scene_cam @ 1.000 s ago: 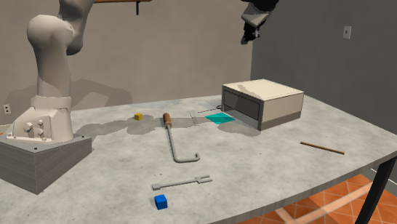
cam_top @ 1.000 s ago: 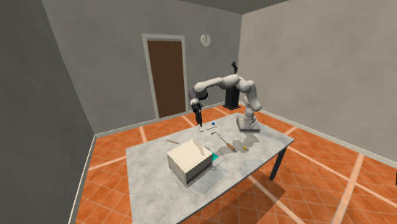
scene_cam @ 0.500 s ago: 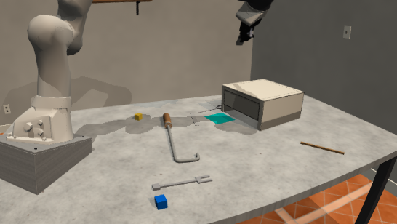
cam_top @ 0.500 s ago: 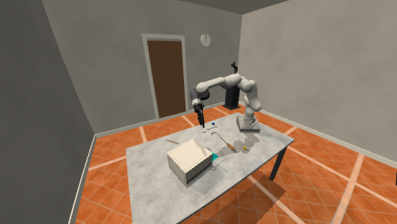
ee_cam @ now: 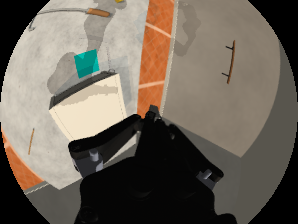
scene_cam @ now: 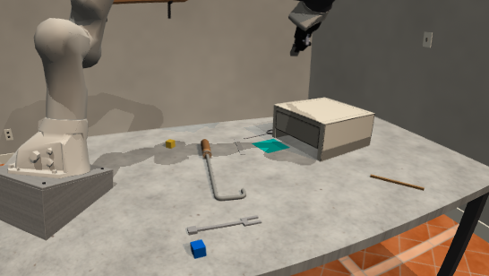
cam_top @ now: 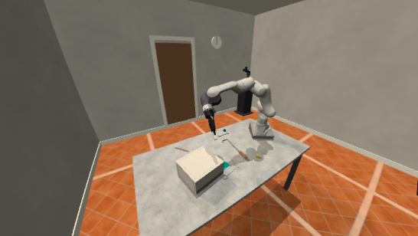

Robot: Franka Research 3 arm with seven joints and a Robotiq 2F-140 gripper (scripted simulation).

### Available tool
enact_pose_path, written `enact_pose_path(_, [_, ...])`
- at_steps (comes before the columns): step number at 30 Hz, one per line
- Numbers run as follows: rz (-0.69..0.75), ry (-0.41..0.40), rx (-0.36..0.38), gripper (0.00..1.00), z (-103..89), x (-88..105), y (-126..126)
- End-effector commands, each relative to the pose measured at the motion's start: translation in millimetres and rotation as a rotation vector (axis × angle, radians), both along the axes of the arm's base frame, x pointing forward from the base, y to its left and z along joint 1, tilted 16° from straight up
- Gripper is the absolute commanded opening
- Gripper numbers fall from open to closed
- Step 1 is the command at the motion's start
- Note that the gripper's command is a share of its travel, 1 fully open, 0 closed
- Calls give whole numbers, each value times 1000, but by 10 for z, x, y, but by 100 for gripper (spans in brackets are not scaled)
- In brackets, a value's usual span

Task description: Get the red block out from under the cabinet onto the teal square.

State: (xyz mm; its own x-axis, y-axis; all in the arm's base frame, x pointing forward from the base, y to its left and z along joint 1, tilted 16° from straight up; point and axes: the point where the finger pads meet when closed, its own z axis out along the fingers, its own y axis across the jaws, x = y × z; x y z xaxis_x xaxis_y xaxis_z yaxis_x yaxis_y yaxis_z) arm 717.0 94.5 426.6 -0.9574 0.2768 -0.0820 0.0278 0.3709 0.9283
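The red block does not show in any view. The cream cabinet (cam_top: 199, 168) (scene_cam: 329, 125) (ee_cam: 87, 112) stands on the table with its dark open side facing the teal square. The teal square (cam_top: 226, 165) (scene_cam: 270, 145) (ee_cam: 87, 63) lies flat on the table right in front of the cabinet's open side. My gripper (cam_top: 213, 132) (scene_cam: 295, 50) (ee_cam: 152, 111) is shut and empty. It hangs high in the air, well above the table and apart from everything on it.
A hook tool with a wooden handle (cam_top: 242, 154) (scene_cam: 205, 147) (ee_cam: 100, 12) lies near the teal square. A grey fork tool (scene_cam: 224, 224), a blue cube (cam_top: 224, 130) (scene_cam: 198, 248), a yellow cube (cam_top: 258, 155) (scene_cam: 170, 143) and a thin wooden stick (cam_top: 181, 149) (scene_cam: 396, 182) lie on the table. The robot base (scene_cam: 45, 193) stands at one end.
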Motion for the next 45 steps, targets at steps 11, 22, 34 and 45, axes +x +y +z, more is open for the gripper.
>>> enact_pose_path(11, [-33, 127, -16, 0, -78, -177, 180])
enact_pose_path(22, [-33, 127, -16, 0, -78, -177, 180])
enact_pose_path(34, [-62, 232, -39, 0, -150, -370, 364])
enact_pose_path(45, [-62, 232, -39, 0, -150, -370, 364])
